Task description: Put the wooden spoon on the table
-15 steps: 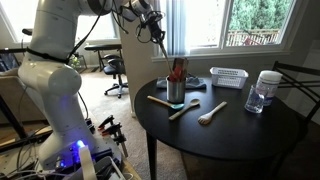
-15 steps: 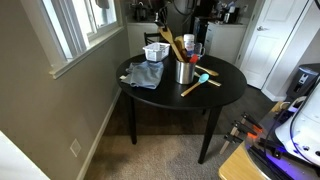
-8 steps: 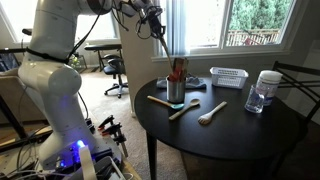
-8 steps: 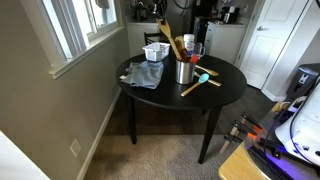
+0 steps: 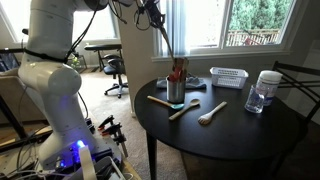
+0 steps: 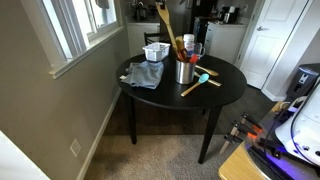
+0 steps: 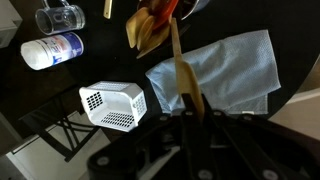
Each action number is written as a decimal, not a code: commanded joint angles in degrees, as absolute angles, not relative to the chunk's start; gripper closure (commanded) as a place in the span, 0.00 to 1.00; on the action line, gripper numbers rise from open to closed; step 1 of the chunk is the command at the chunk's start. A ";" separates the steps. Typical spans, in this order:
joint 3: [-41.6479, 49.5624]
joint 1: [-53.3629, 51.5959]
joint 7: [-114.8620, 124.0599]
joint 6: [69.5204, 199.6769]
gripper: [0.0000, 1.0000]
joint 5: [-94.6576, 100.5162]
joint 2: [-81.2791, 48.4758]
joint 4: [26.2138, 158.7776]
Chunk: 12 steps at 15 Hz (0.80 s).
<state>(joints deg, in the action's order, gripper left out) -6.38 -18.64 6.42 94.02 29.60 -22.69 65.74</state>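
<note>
We found the gripper (image 7: 190,110), clamped on the wooden spoon (image 6: 170,30), higher than a second earlier. We judged the spoon nearly clear of the metal utensil cup (image 6: 184,72) near the table's (image 6: 228,88) window-side edge; lowering remained.

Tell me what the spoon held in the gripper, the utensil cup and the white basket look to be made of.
The wooden spoon looks like wood: matte, medium brown, with a plain slim handle. The utensil cup is likely metal, being grey with a dull sheen. The white basket is probably plastic, with a moulded grid of holes in its walls.
</note>
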 commanded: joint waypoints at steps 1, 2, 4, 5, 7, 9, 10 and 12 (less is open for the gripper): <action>-5.73 -17.23 11.40 95.07 0.94 28.11 -18.50 69.46; -5.36 -17.01 12.74 94.92 0.94 28.77 -17.91 70.14; -4.48 -16.85 14.52 94.14 0.94 29.86 -16.89 71.67; -4.06 -16.80 15.13 93.85 0.94 30.11 -16.50 72.34; -3.13 -16.79 15.62 93.11 0.94 30.34 -15.61 74.12; -2.38 -16.83 16.01 92.93 0.94 30.37 -14.54 75.19; -2.15 -16.85 16.03 92.96 0.94 30.15 -13.62 75.58; -1.62 -17.26 16.73 92.61 0.94 30.86 -11.78 76.78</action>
